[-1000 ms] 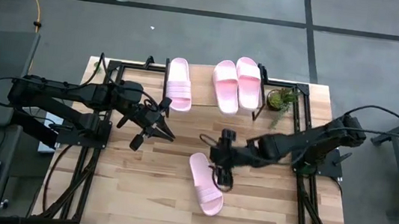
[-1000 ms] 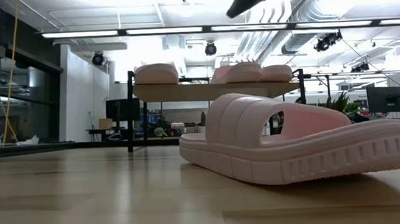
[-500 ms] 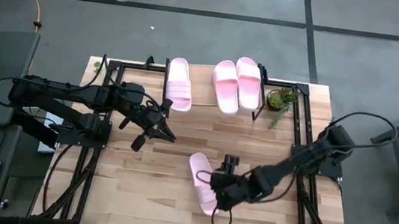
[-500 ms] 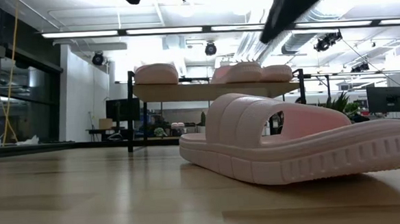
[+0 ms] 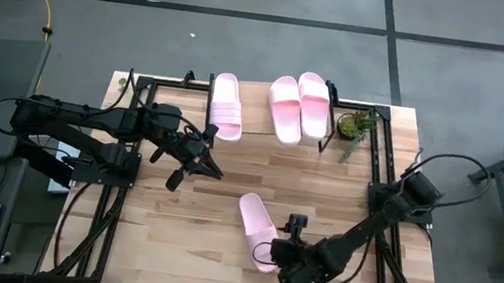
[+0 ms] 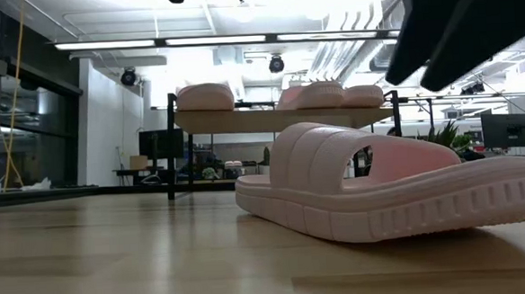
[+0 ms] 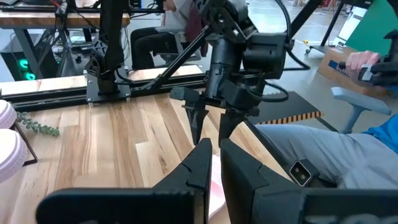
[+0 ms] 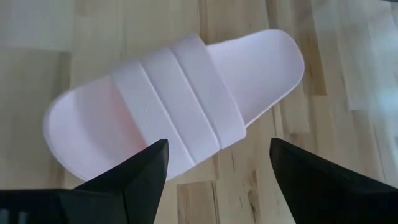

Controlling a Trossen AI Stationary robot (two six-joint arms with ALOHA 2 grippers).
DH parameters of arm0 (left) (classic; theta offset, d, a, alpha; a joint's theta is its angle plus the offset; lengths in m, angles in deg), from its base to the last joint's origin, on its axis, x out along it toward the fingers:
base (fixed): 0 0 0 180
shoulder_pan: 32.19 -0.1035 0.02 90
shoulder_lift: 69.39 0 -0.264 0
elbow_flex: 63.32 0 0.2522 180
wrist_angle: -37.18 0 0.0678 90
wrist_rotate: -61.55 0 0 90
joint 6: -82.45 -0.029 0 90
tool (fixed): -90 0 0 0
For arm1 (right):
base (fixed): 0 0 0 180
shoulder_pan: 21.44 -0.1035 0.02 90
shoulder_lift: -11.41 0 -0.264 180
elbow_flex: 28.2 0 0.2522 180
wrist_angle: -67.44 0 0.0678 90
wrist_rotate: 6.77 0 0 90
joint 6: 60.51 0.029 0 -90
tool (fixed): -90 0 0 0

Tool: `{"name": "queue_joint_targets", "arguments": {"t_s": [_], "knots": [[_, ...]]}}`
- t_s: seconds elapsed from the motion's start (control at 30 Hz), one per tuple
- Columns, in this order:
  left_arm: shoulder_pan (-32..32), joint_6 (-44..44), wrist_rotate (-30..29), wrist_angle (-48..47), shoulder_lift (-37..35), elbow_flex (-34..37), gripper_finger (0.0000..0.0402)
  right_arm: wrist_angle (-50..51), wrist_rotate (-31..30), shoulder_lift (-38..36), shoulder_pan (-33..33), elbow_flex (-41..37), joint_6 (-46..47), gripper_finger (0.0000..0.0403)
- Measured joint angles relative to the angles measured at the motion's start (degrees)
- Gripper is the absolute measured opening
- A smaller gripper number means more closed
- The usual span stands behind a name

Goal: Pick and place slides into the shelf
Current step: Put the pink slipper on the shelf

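One pale pink slide [image 5: 257, 230] lies sole down on the wooden tabletop, strap up, and fills the low view [image 6: 382, 190]. Three more slides [image 5: 226, 105] [image 5: 284, 109] [image 5: 313, 104] rest sole down on the shelf [image 6: 279, 118] at the far edge. My right gripper [image 5: 270, 254] hovers open just above the near end of the lone slide [image 8: 180, 93], one finger over the strap's edge, the other over bare wood, and neither touching. My left gripper [image 5: 211, 168] is shut on nothing and held in the air left of centre [image 7: 214, 155].
A small potted plant [image 5: 357, 125] stands at the shelf's right end. Black frame rails [image 5: 378, 165] run along both sides of the table. The left wrist view shows a seated person [image 7: 348, 155] beyond the table's right edge. Bare wood lies around the lone slide.
My right gripper has swung toward the table's near edge and sunk, going from over the lone slide's far end to its near end while tipping further down. It stayed open. The slide has not moved.
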Motion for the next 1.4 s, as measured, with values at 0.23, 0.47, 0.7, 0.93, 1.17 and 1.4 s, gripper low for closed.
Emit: {"name": "queue_joint_targets", "arguments": {"t_s": [0.23,0.47,0.7,0.93,1.17,1.4], "knots": [[0.00,-0.04,0.05,-0.02,0.00,0.00,0.0024,0.01,1.12,3.27,-0.50,0.00,1.69,0.0273],[0.00,-0.25,0.07,-0.03,0.00,0.00,0.0024,-4.13,2.82,4.19,-1.55,0.00,1.93,0.0271],[0.00,-0.24,0.07,-0.06,0.00,0.00,0.0024,-5.65,1.34,5.28,-2.64,0.01,2.84,0.0256],[0.00,-0.24,0.07,-0.11,0.00,0.00,0.0024,-5.56,0.42,7.16,-2.34,0.00,2.92,0.0254],[0.00,-0.23,0.04,-0.11,0.00,0.00,0.0024,-5.47,-2.76,7.15,-2.08,0.02,1.78,0.0254],[-0.02,-0.22,0.04,-0.11,0.00,0.00,0.0024,-5.41,-4.56,8.15,-1.94,0.00,1.81,0.0254]]}}
